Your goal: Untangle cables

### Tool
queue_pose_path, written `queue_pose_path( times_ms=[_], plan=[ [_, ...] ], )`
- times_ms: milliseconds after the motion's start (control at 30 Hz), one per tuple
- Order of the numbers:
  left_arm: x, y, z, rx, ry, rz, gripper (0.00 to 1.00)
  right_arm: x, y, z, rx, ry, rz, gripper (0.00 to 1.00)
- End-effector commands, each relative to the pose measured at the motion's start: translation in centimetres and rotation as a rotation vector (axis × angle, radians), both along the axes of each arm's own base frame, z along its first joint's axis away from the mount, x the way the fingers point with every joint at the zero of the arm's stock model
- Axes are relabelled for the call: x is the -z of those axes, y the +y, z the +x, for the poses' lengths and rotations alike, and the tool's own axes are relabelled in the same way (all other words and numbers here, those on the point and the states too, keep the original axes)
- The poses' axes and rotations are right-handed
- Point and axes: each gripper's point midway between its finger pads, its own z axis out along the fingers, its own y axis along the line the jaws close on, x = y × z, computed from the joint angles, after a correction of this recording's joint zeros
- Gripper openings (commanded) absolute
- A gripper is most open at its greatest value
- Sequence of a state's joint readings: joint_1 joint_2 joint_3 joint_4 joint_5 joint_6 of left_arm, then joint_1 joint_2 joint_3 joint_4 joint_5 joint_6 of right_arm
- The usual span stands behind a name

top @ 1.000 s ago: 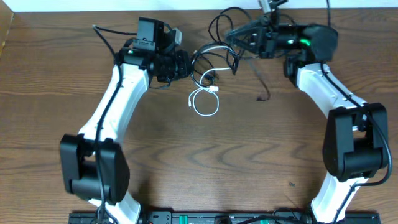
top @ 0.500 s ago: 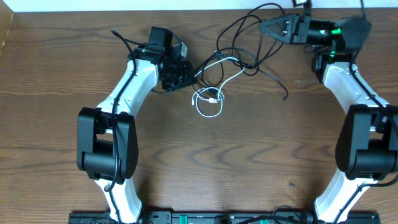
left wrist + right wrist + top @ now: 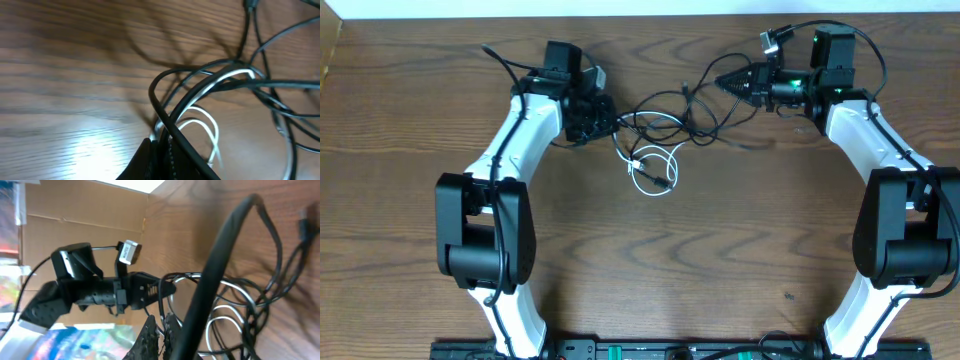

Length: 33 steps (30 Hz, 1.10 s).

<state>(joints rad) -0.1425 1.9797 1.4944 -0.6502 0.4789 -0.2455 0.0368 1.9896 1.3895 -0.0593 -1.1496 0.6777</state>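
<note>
The black cable [image 3: 665,100] lies in a tangle of loops at the back of the table, between my two grippers. The white cable [image 3: 638,178] forms a small loop just in front of that tangle. My left gripper [image 3: 610,120] is at the left end of the tangle. In the left wrist view this gripper [image 3: 161,142] is shut on the white cable [image 3: 210,85], and the black cable [image 3: 152,92] crosses over its fingers. My right gripper [image 3: 722,83] is at the right end; in its own view it [image 3: 162,324] is shut on a thin black cable [image 3: 161,297].
A loop of the tangled black cable hangs across the right wrist view. My left arm [image 3: 100,295] faces that camera, with a cardboard wall [image 3: 75,210] behind it. The table's back edge [image 3: 640,16] runs close behind both grippers.
My right gripper swung out to the back right with the black cable, then came back left and lower. The tangle stretched and settled again. The white loop slid slightly toward the front.
</note>
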Motion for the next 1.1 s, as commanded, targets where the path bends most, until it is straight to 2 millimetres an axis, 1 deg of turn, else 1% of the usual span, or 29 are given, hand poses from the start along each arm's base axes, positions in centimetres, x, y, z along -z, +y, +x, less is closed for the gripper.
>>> queue_pose_path(
  times_ms=[0,67,200,267,333,400,433,467,500,567,700,767,833,933,1000,1067],
  plan=[
    [1.0,2.5,0.3,-0.024,-0.007,0.118,0.08,-2.7,-0.1,0.4,-0.003,-0.127,-0.024,0.01],
    [1.3,3.2,0.3,-0.031,-0.007,0.161,0.07,-4.2,-0.2,0.5,0.000,-0.153,-0.021,0.01],
    [1.7,4.2,0.3,-0.022,-0.010,0.228,0.08,-8.6,-0.2,0.4,0.007,-0.235,-0.017,0.01],
    [2.0,4.7,0.2,-0.030,-0.002,0.257,0.08,-10.4,-0.4,0.3,0.024,-0.249,-0.029,0.01],
    [2.3,5.0,0.0,-0.029,0.005,0.274,0.08,-11.9,-0.7,0.1,0.041,-0.266,-0.054,0.01],
    [2.7,5.1,-0.1,-0.025,0.015,0.278,0.07,-12.6,-1.2,0.0,0.080,-0.256,-0.109,0.01],
    [3.1,5.1,-0.2,-0.023,0.027,0.279,0.07,-12.7,-2.2,-0.2,0.135,-0.237,-0.210,0.01],
    [3.3,5.1,-0.2,-0.023,0.031,0.280,0.08,-12.8,-2.7,-0.3,0.155,-0.230,-0.262,0.01],
    [3.4,5.1,-0.2,-0.022,0.033,0.280,0.07,-13.0,-3.1,-0.5,0.165,-0.226,-0.296,0.01],
    [3.4,5.1,-0.2,-0.022,0.034,0.281,0.07,-14.0,-3.6,-1.1,0.168,-0.235,-0.351,0.01],
    [3.4,5.1,-0.1,-0.011,0.025,0.283,0.07,-17.7,-4.1,-2.3,0.151,-0.307,-0.393,0.02],
    [3.4,5.1,-0.1,0.001,0.022,0.287,0.07,-20.0,-4.7,-2.8,0.158,-0.350,-0.404,0.02],
    [3.4,5.1,-0.1,0.005,0.021,0.288,0.07,-22.2,-5.6,-3.3,0.175,-0.392,-0.413,0.01],
    [3.4,5.1,-0.1,0.008,0.020,0.289,0.07,-24.8,-7.0,-4.3,0.202,-0.434,-0.417,0.01],
    [3.4,5.1,-0.2,0.008,0.020,0.289,0.07,-26.1,-8.0,-5.0,0.209,-0.460,-0.417,0.01],
    [3.4,5.1,-0.1,0.008,0.020,0.289,0.07,-26.5,-8.9,-5.2,0.224,-0.466,-0.432,0.01]
  ],
)
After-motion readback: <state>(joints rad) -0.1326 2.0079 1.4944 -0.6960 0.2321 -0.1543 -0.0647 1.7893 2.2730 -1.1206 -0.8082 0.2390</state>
